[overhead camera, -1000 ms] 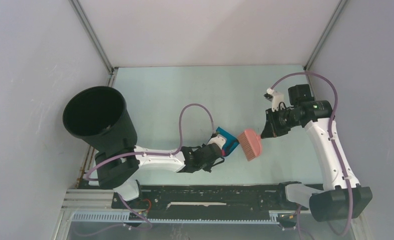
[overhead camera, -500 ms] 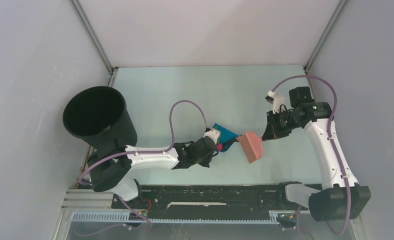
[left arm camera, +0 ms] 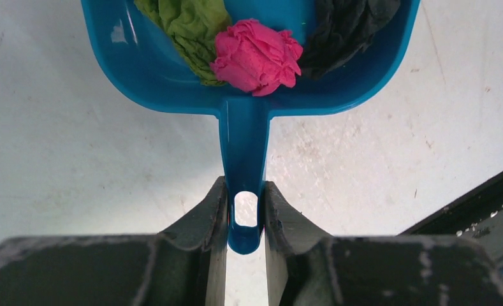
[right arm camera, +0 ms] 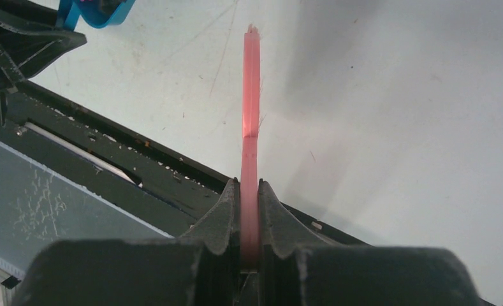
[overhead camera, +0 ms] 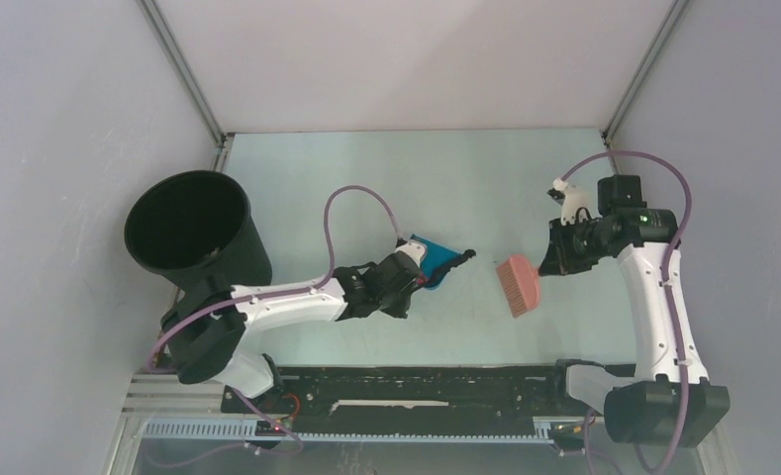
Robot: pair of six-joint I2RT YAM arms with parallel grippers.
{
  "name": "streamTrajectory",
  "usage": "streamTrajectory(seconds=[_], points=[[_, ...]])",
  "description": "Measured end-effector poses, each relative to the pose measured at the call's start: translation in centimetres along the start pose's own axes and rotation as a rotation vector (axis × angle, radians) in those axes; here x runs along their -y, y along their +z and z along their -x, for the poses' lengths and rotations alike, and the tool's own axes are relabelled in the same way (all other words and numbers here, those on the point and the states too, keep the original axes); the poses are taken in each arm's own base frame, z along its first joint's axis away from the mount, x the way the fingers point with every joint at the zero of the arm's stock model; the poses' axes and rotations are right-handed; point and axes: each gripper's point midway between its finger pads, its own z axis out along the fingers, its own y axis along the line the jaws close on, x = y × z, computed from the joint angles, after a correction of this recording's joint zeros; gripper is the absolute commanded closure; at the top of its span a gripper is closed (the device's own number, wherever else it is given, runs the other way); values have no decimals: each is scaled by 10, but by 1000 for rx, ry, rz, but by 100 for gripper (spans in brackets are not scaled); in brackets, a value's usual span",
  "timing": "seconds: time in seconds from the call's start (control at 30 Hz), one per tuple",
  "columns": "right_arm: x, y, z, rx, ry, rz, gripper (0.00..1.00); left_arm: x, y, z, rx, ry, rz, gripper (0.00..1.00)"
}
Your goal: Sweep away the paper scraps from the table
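Note:
The blue dustpan (overhead camera: 434,255) is over the middle of the pale green table (overhead camera: 366,178). In the left wrist view the dustpan (left arm camera: 166,70) holds the paper scraps: a green one (left arm camera: 185,25), a magenta one (left arm camera: 256,56) and a dark one (left arm camera: 344,29). My left gripper (left arm camera: 245,210) is shut on the dustpan's handle; it also shows in the top view (overhead camera: 413,274). My right gripper (overhead camera: 545,261) is shut on the pink brush (overhead camera: 518,284), to the right of and apart from the dustpan. In the right wrist view the brush (right arm camera: 251,95) stands edge-on between the jaws of my right gripper (right arm camera: 249,191).
A large black bucket (overhead camera: 190,233) stands at the table's left edge, behind the left arm. A black rail (overhead camera: 416,381) runs along the near edge. Grey walls close the back and sides.
My left arm has drawn the dustpan left and back, away from the brush. My right arm has carried the brush to the right, so a gap has opened between the two.

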Motion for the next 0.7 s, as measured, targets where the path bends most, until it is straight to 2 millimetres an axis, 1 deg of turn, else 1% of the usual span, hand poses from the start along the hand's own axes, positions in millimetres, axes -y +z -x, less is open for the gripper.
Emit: streamTrajectory(seconds=[0.13, 0.23, 0.33, 0.4, 0.47, 0.53, 0.6, 0.7], points=[[5, 3, 1, -9, 9, -5, 100, 2, -7, -10, -77, 31, 23, 100], [5, 14, 4, -36, 13, 19, 100, 3, -13, -23, -130, 63, 34, 100], [0, 37, 3, -103, 3, 58, 100, 5, -19, -36, -179, 95, 40, 100], [-8, 56, -1, -158, -14, 88, 100, 9, -22, -42, -206, 114, 37, 100], [-17, 67, -4, -193, -31, 109, 100, 14, -23, -45, -218, 126, 30, 100], [-24, 73, -3, -204, -47, 124, 100, 20, -25, -46, -225, 138, 19, 100], [-28, 74, 1, -202, -50, 129, 100, 28, -26, -48, -235, 151, 2, 100], [-29, 72, 12, -170, -55, 121, 100, 37, -25, -52, -251, 170, -14, 100]])
